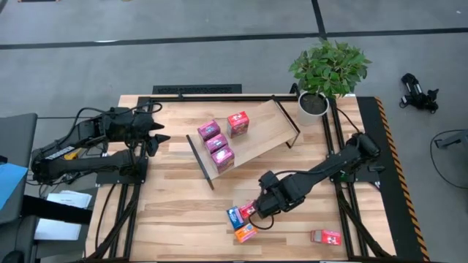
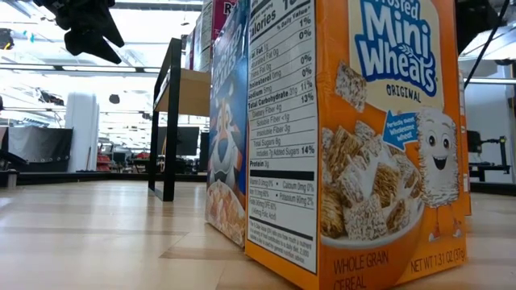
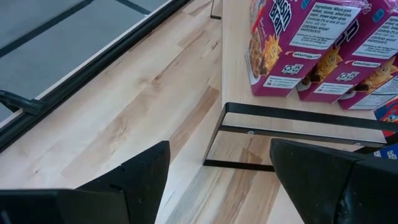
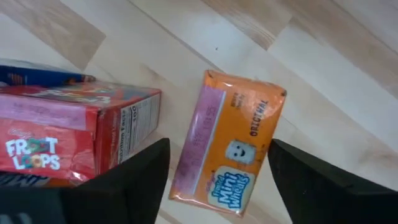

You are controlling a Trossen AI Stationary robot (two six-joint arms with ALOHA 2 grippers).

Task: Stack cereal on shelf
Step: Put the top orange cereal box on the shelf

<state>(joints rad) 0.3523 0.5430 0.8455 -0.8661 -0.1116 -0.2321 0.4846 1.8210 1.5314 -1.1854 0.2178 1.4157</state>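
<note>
Four cereal boxes are seen on the shelf (image 1: pixel 256 135) from above: three magenta ones (image 1: pixel 216 143) in a row toward its left end and a red one (image 1: pixel 238 122) just beyond them. The shelf lies tilted across the middle of the counter (image 1: pixel 183 212), with a potted plant (image 1: pixel 327 73) near its right end. Below the shelf a blue box (image 1: pixel 235 216), a Froot Loops box (image 1: pixel 248 210) and a Mini Wheats box (image 1: pixel 245 233) are clustered, and another red box (image 1: pixel 326 237) lies well apart to their right. The right tool (image 1: pixel 257 216) is held over this cluster; the left tool (image 1: pixel 158 137) is held just left of the shelf.

At counter height, the orange Mini Wheats box (image 2: pixel 363 145) is shown standing close to the lens, the blue box (image 2: pixel 227 129) just behind it, and the shelf's black bracket (image 2: pixel 168 121) farther back.

From the left wrist, both dark fingers (image 3: pixel 140 177) are spread wide with nothing between them; ahead, the shelf bracket (image 3: pixel 286 134) and the magenta boxes (image 3: pixel 311 46) on the board are seen.

From the right wrist, the fingers (image 4: pixel 140 174) are likewise spread wide and empty, and the Mini Wheats box (image 4: pixel 230 143) appears between them on the counter, with the Froot Loops box (image 4: pixel 68 134) just beside it.
</note>
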